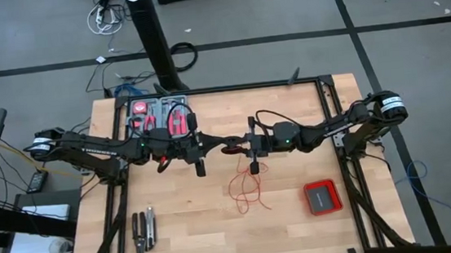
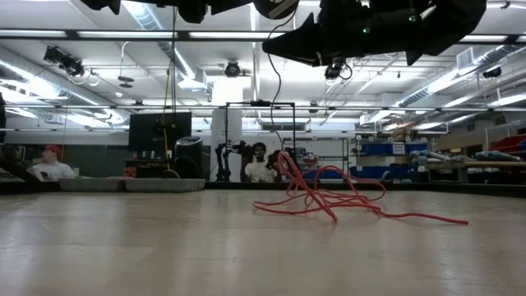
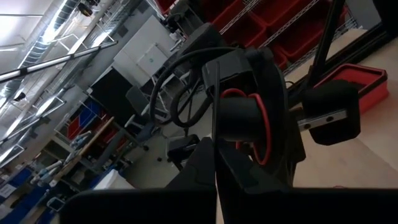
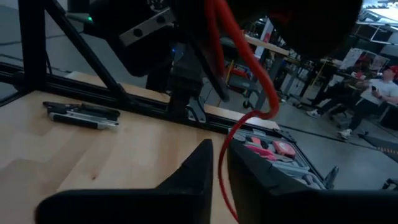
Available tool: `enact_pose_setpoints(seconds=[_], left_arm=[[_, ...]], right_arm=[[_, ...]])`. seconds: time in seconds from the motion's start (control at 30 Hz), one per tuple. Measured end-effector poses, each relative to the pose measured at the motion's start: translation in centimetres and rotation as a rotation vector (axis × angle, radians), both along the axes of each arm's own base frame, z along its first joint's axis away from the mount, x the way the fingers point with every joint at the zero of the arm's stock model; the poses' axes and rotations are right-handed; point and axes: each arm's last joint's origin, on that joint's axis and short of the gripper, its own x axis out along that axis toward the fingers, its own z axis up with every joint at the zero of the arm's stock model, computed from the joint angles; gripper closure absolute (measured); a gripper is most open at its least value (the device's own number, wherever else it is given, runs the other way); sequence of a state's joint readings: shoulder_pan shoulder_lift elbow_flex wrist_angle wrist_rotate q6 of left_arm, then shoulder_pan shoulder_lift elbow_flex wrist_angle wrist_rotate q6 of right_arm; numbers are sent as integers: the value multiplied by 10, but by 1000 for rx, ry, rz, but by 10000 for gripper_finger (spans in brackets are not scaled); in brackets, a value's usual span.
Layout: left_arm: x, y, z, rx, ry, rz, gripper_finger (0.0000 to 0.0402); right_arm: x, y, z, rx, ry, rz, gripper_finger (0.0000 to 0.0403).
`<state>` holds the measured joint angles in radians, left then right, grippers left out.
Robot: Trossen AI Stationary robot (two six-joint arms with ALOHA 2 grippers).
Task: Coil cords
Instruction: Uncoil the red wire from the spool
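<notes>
above mid-table the right gripper [image 1: 248,147] pinches narrowly around the red wire [image 1: 247,186], its loose loops lying below; the left gripper [image 1: 203,147] is clamped shut. the wire's still in loose loops; next calls for coiling it.

The high camera is looking straight down on the whole table [image 1: 185,228], taking in both arms meeting over its middle. The low camera is sitting at the table's surface [image 2: 164,247], facing level across it into the room, with the arms hanging in from above. Each wrist camera is riding close behind its own fingers, facing the other arm at near range. The red wire [image 1: 247,186] is showing in the high, low [image 2: 329,201] and right wrist [image 4: 239,68] views.
</notes>
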<state>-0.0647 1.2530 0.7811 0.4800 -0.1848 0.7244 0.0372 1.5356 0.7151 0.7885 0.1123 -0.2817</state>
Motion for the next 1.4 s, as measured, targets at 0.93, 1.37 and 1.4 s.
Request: enact_pose_setpoints(seconds=[0.93,1.37,1.4], left_arm=[[-11,22,-7,52,90,775,401],[-7,19,-1,-205,-83,618,401],[-7,19,-1,-219,-86,593,401]], right_arm=[[-26,4,19,-159,152,53,402],[-10,-31,-18,40,252,-193,395],[-10,-35,-20,59,265,-214,390]])
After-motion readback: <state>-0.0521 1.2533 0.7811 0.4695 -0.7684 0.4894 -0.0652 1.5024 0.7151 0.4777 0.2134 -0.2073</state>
